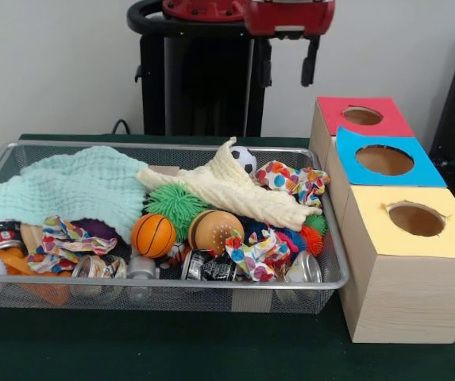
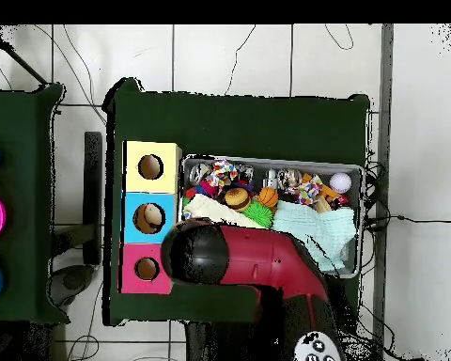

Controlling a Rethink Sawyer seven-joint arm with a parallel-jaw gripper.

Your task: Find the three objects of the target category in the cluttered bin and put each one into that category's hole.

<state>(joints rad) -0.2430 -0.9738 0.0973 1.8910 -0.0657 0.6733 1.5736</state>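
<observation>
The search has hardly begun, I judge: the gripper (image 1: 310,73) hangs high behind the bin (image 1: 211,284), touching nothing. Its fingers are spread apart. Likely targets, such as the basketball (image 1: 152,235), lie in the clutter; next comes descending to pick one.

The red and black arm (image 2: 257,263) is drawn back high above the wire bin's (image 1: 334,274) far edge. Its gripper (image 1: 310,63) hangs down there, fingers spread apart.
</observation>
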